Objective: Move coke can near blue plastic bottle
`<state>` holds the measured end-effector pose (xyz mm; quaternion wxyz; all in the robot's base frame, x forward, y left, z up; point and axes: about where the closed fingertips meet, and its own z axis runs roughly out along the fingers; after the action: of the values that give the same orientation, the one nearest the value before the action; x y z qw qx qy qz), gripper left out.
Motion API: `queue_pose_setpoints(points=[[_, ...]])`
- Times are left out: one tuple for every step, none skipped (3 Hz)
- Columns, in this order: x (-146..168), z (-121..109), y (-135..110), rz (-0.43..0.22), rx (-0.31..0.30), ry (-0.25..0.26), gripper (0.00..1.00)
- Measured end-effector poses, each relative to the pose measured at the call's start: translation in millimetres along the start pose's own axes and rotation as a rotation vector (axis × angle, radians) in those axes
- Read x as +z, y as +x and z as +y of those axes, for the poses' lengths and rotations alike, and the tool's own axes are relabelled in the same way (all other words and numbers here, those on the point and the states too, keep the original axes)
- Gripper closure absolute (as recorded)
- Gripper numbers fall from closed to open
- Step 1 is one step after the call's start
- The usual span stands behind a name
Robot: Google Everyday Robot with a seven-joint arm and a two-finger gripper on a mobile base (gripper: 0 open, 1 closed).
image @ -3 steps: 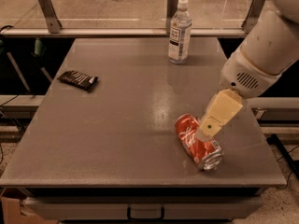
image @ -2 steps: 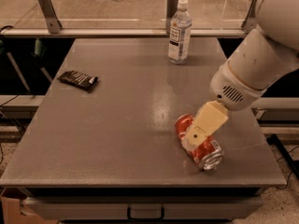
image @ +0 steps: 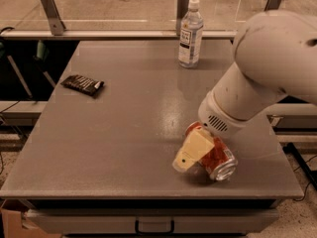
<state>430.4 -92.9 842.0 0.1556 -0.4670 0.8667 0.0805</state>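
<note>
The coke can [image: 219,159] is red with a silver end and lies on its side near the table's front right. My gripper [image: 192,151] is down at the can, its cream-coloured part lying across the can's left side and touching or nearly touching it. The arm's large white body [image: 257,78] reaches in from the right above it. The blue plastic bottle [image: 190,33] is clear with a white cap and a label. It stands upright at the table's far edge, well behind the can.
A dark flat snack wrapper [image: 82,84] lies on the left part of the grey table [image: 124,133]. A rail with metal posts [image: 49,10] runs behind the table. The table's front edge is close below the can.
The arm has swung lower and to the left, bringing the gripper down from above the can onto its left side. The can, bottle and wrapper have not moved.
</note>
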Motion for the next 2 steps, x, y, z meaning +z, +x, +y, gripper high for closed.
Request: queue_pose_setpoints(points=[[13.5, -4.4, 4.3, 0.013, 0.025, 0.021, 0.38], [9.0, -23.9, 7.3, 0.000, 0.065, 0.055, 0.61]])
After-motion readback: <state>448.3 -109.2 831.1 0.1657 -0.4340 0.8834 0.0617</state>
